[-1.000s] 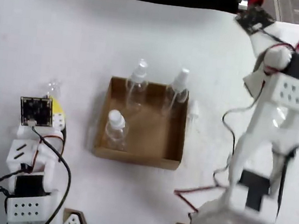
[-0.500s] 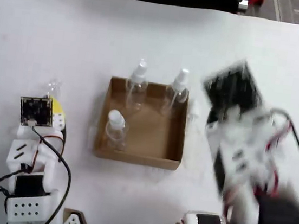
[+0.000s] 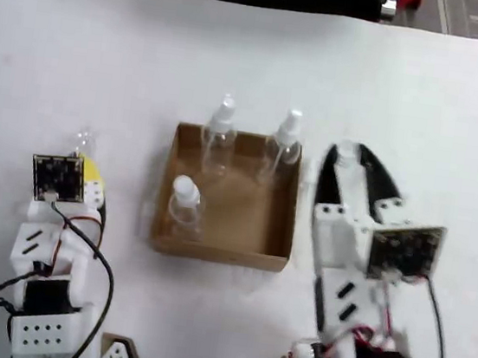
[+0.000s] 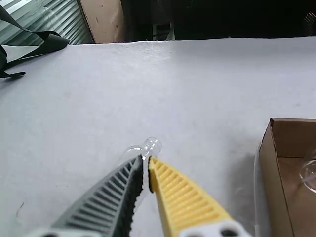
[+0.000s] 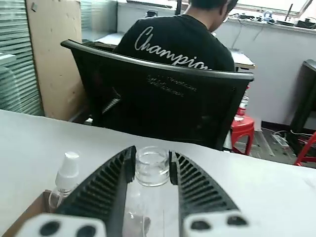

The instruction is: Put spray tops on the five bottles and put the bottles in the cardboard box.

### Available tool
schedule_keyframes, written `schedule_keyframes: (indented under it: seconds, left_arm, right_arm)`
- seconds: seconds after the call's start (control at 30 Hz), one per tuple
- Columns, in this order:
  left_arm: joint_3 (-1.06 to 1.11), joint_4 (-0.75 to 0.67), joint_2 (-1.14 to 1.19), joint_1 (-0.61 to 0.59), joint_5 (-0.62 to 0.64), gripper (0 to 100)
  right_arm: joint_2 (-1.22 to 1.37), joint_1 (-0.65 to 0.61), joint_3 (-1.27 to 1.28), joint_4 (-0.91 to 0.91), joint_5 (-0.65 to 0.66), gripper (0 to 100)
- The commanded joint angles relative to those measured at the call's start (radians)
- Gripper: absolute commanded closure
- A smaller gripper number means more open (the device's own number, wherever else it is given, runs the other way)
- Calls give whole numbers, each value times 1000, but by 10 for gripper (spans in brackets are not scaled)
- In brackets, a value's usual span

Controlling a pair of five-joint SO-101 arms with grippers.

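Clamping the right bottle [image 3: 348,162], the right pincer [image 3: 353,149] sits right of centre in the high view, just beside the right wall of the box [image 3: 217,253]. Its black jaws are clenched on the bottle's sides, tips pointing toward the top of the frame. This bottle has no spray top. In the right wrist view its open neck [image 5: 152,168] shows between the tips of the right pincer [image 5: 152,153].

The box lies mid-frame on the white desk [image 3: 106,49]. Three capped bottles [image 3: 220,137] are inside it, two along the far wall near the upper corners and one at the lower left. One of them [image 5: 66,173] shows at the lower left of the right wrist view, past the box corner [image 5: 34,207].

The left arm is at the lower left of the high view, well apart from the box. The left pincer [image 4: 146,159], one jaw grey and one yellow, has its jaws drawn almost together. The left bottle [image 3: 82,140] is clear with no spray top, and its neck [image 4: 151,145] pokes out just past the tips. Cannot tell whether the jaws actually grip it or just lie over it. The box edge [image 4: 269,148] shows at the lower right of the left wrist view.
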Motion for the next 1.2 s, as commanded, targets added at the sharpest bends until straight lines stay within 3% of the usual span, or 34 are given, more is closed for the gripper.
schedule_keyframes:
  seconds: [0.0,0.43,0.77,0.97,1.17]
  left_arm:
    - [-23,5,-19,8,-9,973]
    - [-28,0,-19,8,-9,973]
    - [-29,0,-19,10,-9,973]
    - [-29,0,-19,10,-9,973]
    - [-28,3,-19,10,-9,973]
  right_arm:
    - [-13,-101,137,-199,0,982]
    - [-12,-348,457,-573,2,982]
    - [-12,-349,598,-748,-2,982]
    - [-4,-371,597,-762,-6,982]
    - [189,-372,482,-760,-63,982]
